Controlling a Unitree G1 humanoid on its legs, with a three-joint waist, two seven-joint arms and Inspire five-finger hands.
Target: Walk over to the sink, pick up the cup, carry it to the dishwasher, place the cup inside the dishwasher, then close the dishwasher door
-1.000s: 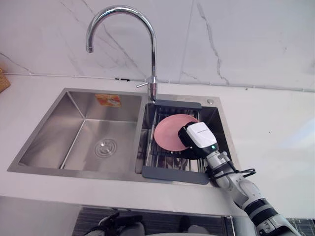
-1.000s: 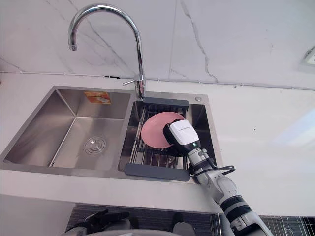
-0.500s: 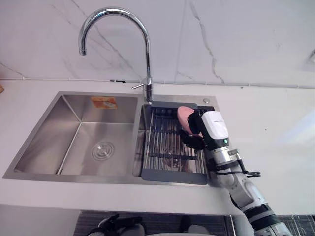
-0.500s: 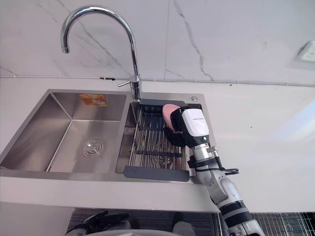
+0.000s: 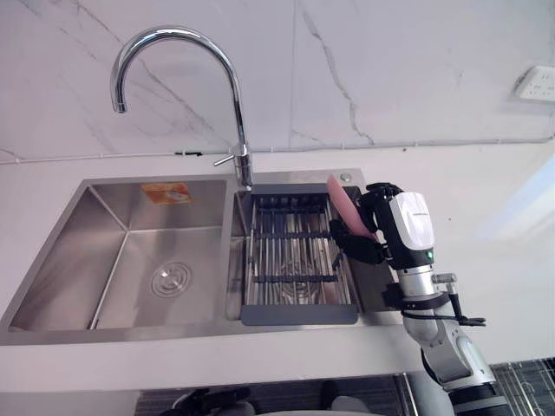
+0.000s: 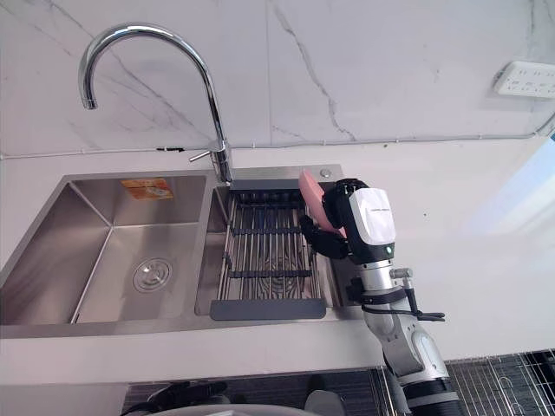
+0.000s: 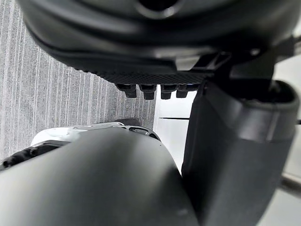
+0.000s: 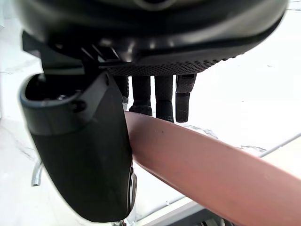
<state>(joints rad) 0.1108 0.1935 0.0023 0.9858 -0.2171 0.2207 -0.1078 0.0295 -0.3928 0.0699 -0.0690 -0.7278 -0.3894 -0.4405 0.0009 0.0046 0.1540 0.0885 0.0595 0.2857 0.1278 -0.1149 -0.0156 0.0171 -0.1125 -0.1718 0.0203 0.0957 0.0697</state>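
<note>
Right of centre, a pink dish [image 5: 340, 196] is pinched edgewise by the right hand [image 5: 380, 232]; thus held, it could be dropped.

White marble wall [image 5: 416, 69] (grey veins), pale countertop [image 5: 494, 217], wall socket [image 5: 536, 83].

- You have a pink plate [image 5: 340, 198] in the dark right hand [image 5: 364, 236] over the sink's right rim.
- Your sink [image 5: 104, 260] is steel-grey, with an orange sticker [image 5: 165, 192] on its back wall.
- Behind the sink, your wall [image 5: 390, 69] is white with grey veins.

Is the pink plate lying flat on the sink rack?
No, the right hand grips the pink plate on edge, up off the rack.
</note>
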